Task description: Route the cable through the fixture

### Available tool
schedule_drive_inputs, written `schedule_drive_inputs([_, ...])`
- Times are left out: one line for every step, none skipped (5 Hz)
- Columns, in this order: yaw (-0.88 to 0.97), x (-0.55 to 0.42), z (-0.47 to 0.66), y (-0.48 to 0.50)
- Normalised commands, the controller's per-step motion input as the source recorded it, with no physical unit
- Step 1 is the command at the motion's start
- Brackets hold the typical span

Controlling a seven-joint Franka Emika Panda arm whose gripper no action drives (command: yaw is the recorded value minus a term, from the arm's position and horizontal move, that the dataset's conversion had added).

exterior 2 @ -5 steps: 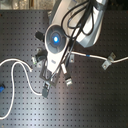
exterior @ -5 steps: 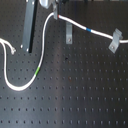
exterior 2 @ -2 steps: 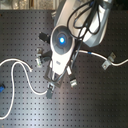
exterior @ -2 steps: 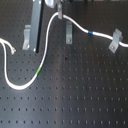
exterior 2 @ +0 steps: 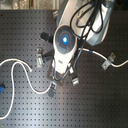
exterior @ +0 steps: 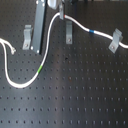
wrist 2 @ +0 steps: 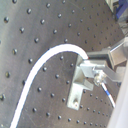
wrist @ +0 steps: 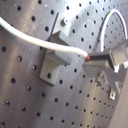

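Note:
The white cable point(exterior: 47, 47) starts at a frayed end point(exterior: 8, 48) on the first exterior view's left. It loops down past its green band point(exterior: 39, 67) and rises to my gripper point(exterior: 58, 11) at the top. From there it passes the middle fixture point(exterior: 67, 33), its blue band point(exterior: 91, 32) and the right fixture point(exterior: 116, 41). In the first wrist view the cable point(wrist: 35, 36) lies across the grey fixture point(wrist: 56, 57), and my gripper point(wrist: 95, 58) is shut on it just beyond. In the second exterior view the arm point(exterior 2: 64, 42) hides the grasp.
A third fixture point(exterior: 27, 36) stands left of a tall grey bar point(exterior: 39, 25) that hangs down from the gripper. The black perforated board point(exterior: 80, 95) fills the view. A small blue object point(exterior 2: 2, 90) sits at the second exterior view's left edge.
My gripper and the grey bar have moved toward the first exterior view's right, carrying the held cable closer to the middle fixture. The loop with the green band has followed.

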Motion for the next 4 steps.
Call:
schedule_drive_inputs([0.55,0.006,-0.04,0.014])
schedule_drive_inputs([0.61,0.0,-0.04,0.0])
schedule_drive_inputs([0.42,0.0,0.0,0.0])
schedule_drive_inputs([0.0,0.007,0.0,0.008])
